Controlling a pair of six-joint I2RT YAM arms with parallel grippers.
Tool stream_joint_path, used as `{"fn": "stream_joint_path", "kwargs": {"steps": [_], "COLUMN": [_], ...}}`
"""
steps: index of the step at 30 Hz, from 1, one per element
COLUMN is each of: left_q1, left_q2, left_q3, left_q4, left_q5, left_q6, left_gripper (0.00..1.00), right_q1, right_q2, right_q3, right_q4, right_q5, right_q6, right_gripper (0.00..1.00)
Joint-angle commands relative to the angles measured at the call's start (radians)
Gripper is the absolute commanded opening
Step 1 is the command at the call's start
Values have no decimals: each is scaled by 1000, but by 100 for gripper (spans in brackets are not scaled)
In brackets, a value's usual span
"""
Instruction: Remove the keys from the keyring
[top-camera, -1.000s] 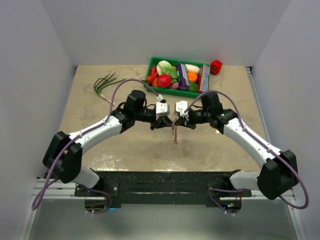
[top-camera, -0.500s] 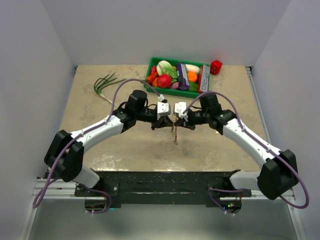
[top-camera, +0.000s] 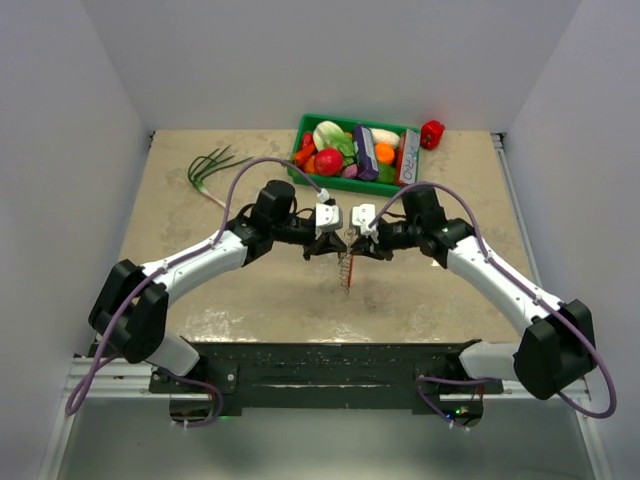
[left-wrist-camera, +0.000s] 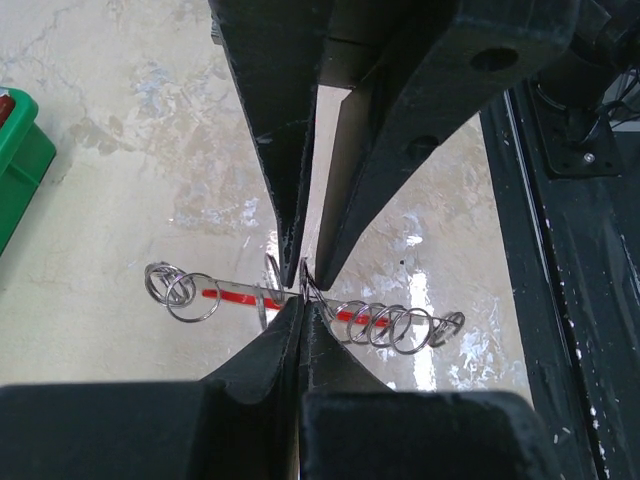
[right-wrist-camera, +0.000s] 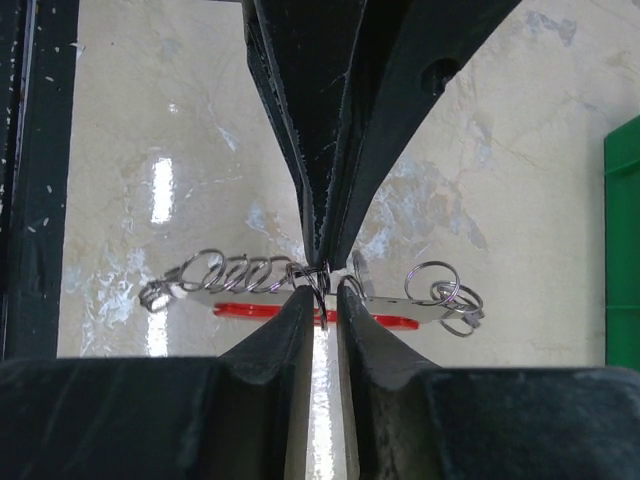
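Note:
The keyring (top-camera: 346, 270) hangs as a bunch of thin silvery rings with a red tag (right-wrist-camera: 250, 310) between the two grippers over the table's middle. My left gripper (left-wrist-camera: 302, 303) is shut, pinching one ring of the keyring (left-wrist-camera: 390, 325) at its tips. Facing it, my right gripper (right-wrist-camera: 325, 290) has its jaws slightly apart, with a ring (right-wrist-camera: 318, 275) standing loose in the gap. Flat silvery strips (right-wrist-camera: 480, 308) along the tag look like the keys seen edge-on; I cannot tell them apart. In the top view the left gripper (top-camera: 335, 243) and right gripper (top-camera: 357, 243) nearly touch.
A green crate (top-camera: 345, 186) of toy vegetables stands at the back, a red pepper (top-camera: 432, 133) to its right. A green onion (top-camera: 212, 165) lies at the back left. The black base rail (top-camera: 320, 365) runs along the near edge.
The right gripper's jaws have parted a little and the left gripper has closed on a ring. The bunch's lower end has swung slightly left.

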Motion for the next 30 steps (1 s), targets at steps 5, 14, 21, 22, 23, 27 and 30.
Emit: {"fn": "stream_joint_path", "kwargs": {"steps": [5, 14, 21, 22, 23, 27, 30], "left_q1": [-2, 1, 4, 5, 4, 16, 45], "left_q2": [-36, -41, -35, -33, -33, -39, -71], "left_q3": [35, 31, 43, 52, 55, 57, 23], "left_q4": [5, -1, 3, 0, -4, -50, -55], "left_q5": [47, 43, 61, 61, 58, 20, 21], "left_q6": [15, 18, 5, 5, 12, 38, 49], "left_gripper": [0, 0, 0, 0, 0, 0, 0], "right_q1": [-107, -110, -114, -115, -114, -114, -115], "right_q2": [2, 14, 71, 77, 83, 161, 255], "right_q3": [95, 87, 133, 138, 130, 116, 101], "right_q4": [-130, -142, -213, -213, -204, -215, -202], "right_q5": [-158, -160, -258, -258, -243, -103, 54], "right_q6": [-87, -84, -99, -98, -90, -148, -163], "right_gripper": [25, 26, 29, 30, 31, 36, 41]}}
